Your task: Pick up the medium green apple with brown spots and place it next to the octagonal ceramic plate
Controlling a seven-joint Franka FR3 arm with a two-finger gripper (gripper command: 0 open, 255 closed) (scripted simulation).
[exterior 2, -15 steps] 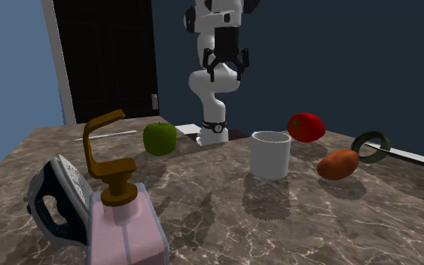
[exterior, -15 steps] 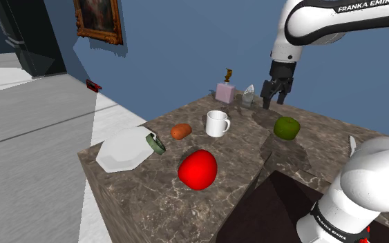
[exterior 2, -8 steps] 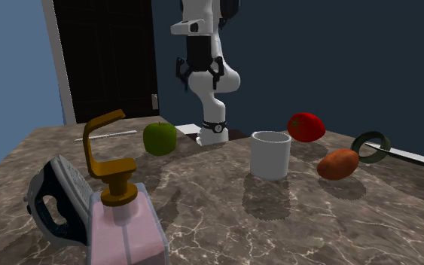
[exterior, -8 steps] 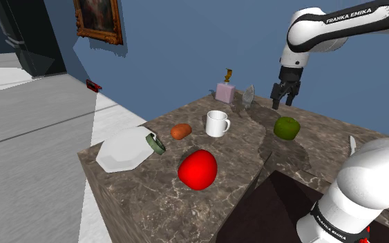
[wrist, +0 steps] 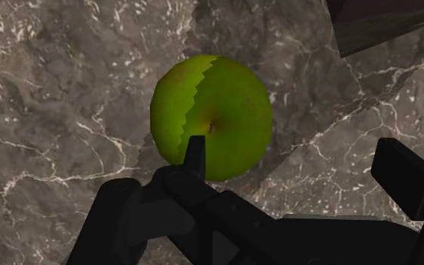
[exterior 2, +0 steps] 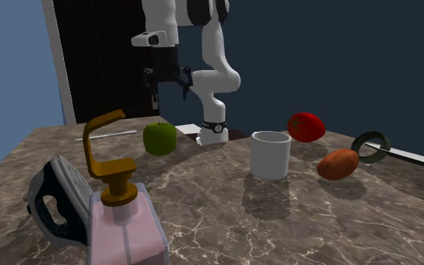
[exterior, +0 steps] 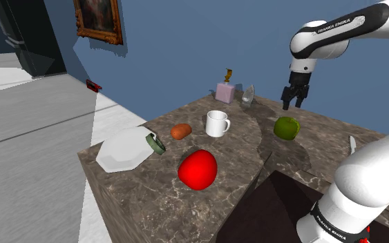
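The green apple [exterior: 287, 128] with brownish flecks rests on the dark marble tabletop [exterior: 241, 148], near the edge closest to the arm's stand. My black gripper [exterior: 294, 103] hangs open above it and slightly toward the blue wall, touching nothing. In the second exterior view the gripper [exterior 2: 169, 92] is above the apple [exterior 2: 160, 138]. In the wrist view the apple [wrist: 212, 113] lies ahead of one finger, outside the gap between the fingers [wrist: 404, 169]. The white octagonal plate [exterior: 124, 150] sits at the table's corner at the shoulder view's left.
A large red fruit [exterior: 197, 168], a white mug [exterior: 217, 123] and an orange-brown sweet potato [exterior: 180, 131] stand between apple and plate. A green ring [exterior: 157, 144] leans on the plate. A pink soap dispenser [exterior: 226, 90] and an iron [exterior: 247, 95] stand at the wall end.
The arm has swung toward the shoulder view's right, bringing the gripper from beside the iron to above the apple. The fingers stayed apart. Nothing on the table moved.
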